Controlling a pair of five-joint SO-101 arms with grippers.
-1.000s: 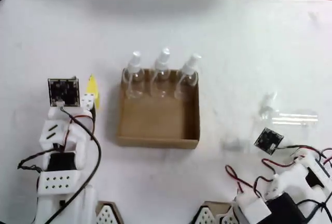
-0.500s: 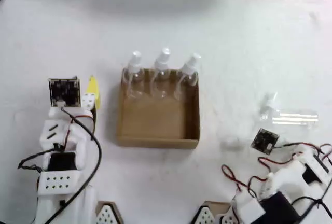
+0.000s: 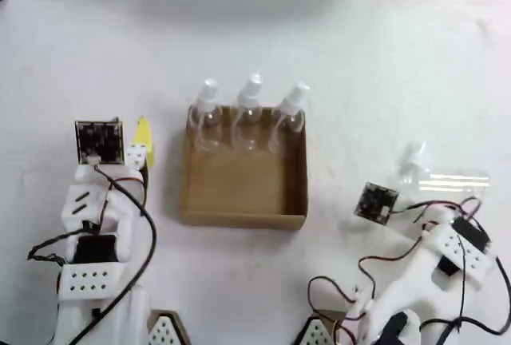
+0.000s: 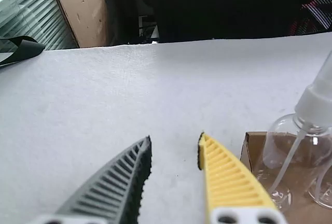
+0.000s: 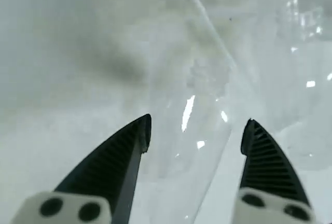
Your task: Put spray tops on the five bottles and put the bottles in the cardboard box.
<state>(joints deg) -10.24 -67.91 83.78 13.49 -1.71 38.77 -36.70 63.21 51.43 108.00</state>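
- Right gripper [image 5: 198,123]: black fingers spread apart over the white worktop [image 3: 359,57].
- Clear bottle [image 5: 207,105]: lies on its side on the worktop, running between the right gripper's fingers and on ahead of them. Whether either finger touches it cannot be told. In the high view it lies just ahead of this arm [image 3: 451,180]. A white spray top [image 3: 415,156] sits at the end toward the box, and whether it is fitted cannot be told.
- Left gripper [image 4: 175,138]: one black and one yellow finger, apart, with nothing between them.
- Cardboard box [image 3: 239,219]: on the worktop just to the left gripper's right and well to the right gripper's left.
- Three upright bottles [image 3: 250,121]: spray tops on, in a row along the box's far wall. The nearest stands ahead of the left gripper's yellow finger and to its right.
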